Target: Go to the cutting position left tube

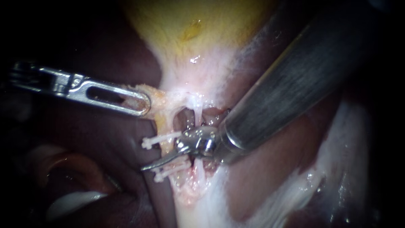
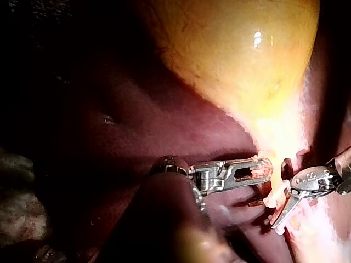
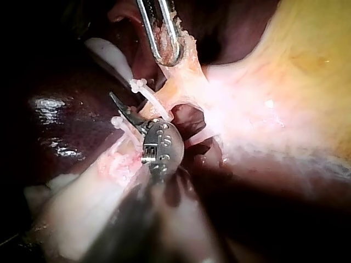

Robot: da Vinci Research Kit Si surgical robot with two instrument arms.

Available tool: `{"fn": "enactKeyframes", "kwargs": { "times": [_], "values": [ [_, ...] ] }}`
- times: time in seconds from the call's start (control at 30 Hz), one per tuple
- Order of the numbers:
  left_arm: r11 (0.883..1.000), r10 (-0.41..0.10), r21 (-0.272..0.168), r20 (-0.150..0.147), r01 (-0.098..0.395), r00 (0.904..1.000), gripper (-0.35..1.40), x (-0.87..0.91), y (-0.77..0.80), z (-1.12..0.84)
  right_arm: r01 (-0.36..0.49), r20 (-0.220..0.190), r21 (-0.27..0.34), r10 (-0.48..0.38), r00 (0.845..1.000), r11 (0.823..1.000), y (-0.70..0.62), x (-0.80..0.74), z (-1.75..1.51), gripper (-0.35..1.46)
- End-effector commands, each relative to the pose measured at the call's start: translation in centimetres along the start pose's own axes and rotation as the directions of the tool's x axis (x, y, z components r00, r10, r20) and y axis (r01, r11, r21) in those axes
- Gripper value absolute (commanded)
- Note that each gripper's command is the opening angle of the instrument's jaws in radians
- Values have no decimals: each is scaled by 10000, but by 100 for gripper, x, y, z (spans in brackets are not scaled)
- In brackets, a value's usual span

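Observation:
The yellow gallbladder (image 1: 194, 33) narrows into pale tissue with two tubes below it. My left instrument (image 1: 143, 103) comes in from the left, its slotted jaws shut on the tissue at the gallbladder's neck (image 1: 158, 99). The left tube (image 1: 168, 147) carries a white clip (image 1: 158, 140) above and two white clips (image 1: 168, 172) below. My right instrument (image 1: 145, 167) comes in from the upper right, and its slim pointed tip lies across the left tube between the upper and lower clips. The right wrist view shows that tip (image 3: 114, 97) between the clips too. The right tube (image 1: 196, 110) runs beside the instrument's wrist.
Dark liver (image 1: 105, 139) lies to the left and below. The right instrument's thick shaft (image 1: 295, 80) covers much of the upper right. Pale glistening tissue (image 1: 350, 160) lies at the right. A whitish fold (image 1: 71, 202) sits at the lower left.

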Motion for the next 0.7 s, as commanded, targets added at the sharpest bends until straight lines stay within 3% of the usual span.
{"fn": "enactKeyframes", "kwargs": {
  "times": [0.03, 0.27, 0.7],
  "values": [
    [10000, -2, -2, 0, 2, 10000, -35, 0, 0, 0, -1, -45, 4, 1, 10000, 10000, 1, 1, 1, 126],
    [10000, -2, -2, 0, 2, 10000, -35, 0, 0, 1, -11, -299, -61, 9, 9996, 10000, 4, 5, 3, 126],
    [10000, -2, -2, 0, 2, 10000, -35, 0, 0, 1, -66, -297, -54, 65, 9995, 10000, 3, 4, 1, 126]
  ]
}}
